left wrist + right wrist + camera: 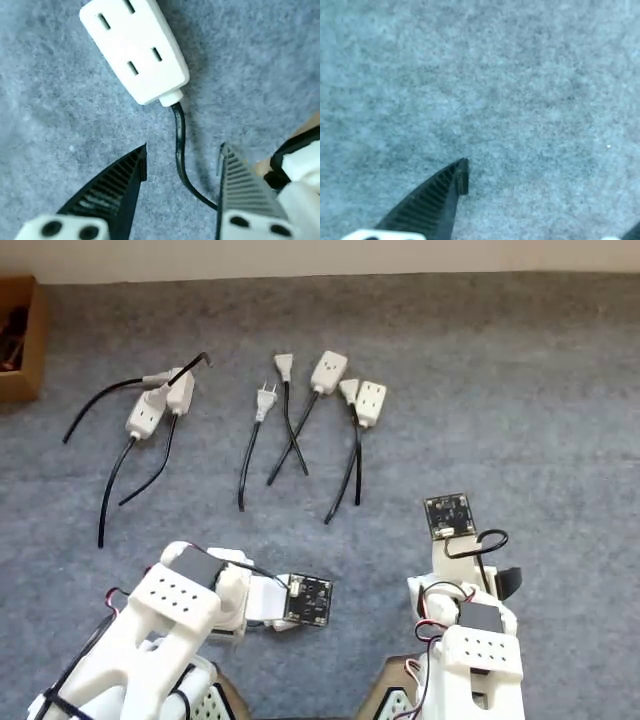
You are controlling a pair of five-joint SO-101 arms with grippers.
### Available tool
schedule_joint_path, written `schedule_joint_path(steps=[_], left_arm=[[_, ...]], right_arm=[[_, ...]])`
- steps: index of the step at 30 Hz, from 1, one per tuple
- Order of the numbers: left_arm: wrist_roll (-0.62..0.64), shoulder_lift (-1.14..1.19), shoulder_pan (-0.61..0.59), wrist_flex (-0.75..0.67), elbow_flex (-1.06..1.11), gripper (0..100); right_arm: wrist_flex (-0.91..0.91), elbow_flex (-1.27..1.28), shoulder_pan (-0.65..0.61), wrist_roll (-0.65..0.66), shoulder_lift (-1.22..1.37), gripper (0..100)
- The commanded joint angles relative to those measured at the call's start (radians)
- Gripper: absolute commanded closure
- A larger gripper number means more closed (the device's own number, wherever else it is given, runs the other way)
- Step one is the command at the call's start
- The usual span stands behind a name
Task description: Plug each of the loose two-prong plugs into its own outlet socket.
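Evidently a release step: left pincer (pixel 183 152) hangs released, socket (pixel 134 47) just beyond its tips, cord (pixel 179 130) running between them. Right pincer (pixel 547 200) gapes over bare desk (pixel 520 75). Next probably means gripping the socket itself.

Grey tabletop (pixel 560 390) in rough, matt, felt-like cloth, white outlet socket (pixel 135 50) of smooth, faintly glossy plastic, black cord (pixel 179 125) smooth and rubbery, left gripper (pixel 183 149) in ribbed matt black plastic
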Motion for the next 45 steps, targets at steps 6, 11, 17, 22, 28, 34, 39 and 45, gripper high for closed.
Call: schedule_joint_path(steps=[6,11,17,22,28,34,39,45], left_arm=[[0.009,-0.111,0.008,0.046,-0.134,76],[0.002,-0.097,-0.002,0.041,-0.077,76],[-0.029,-0.094,-0.039,-0.008,-0.013,76],[-0.043,-0.093,-0.223,-0.183,-0.016,76],[-0.129,-0.093,-0.39,-0.279,-0.016,76],[0.098,-0.101,-0.463,-0.374,-0.077,76],[0.552,-0.093,-0.573,-0.512,-0.093,76],[0.713,-0.053,-0.562,-0.651,-0.188,76]], right_arm=[[-0.019,0.004,-0.01,0.006,0.001,49.9],[-0.019,0.004,-0.01,0.006,0.001,49.9],[-0.019,0.004,-0.01,0.006,0.001,49.9],[-0.019,0.004,-0.01,0.006,0.001,49.9],[-0.019,0.004,-0.01,0.006,0.001,49.9],[-0.016,0.001,-0.007,0.006,0.002,49.9],[0.054,-0.102,-0.008,0.002,0.007,49.9],[0.127,-0.148,-0.033,-0.092,-0.001,49.9]])
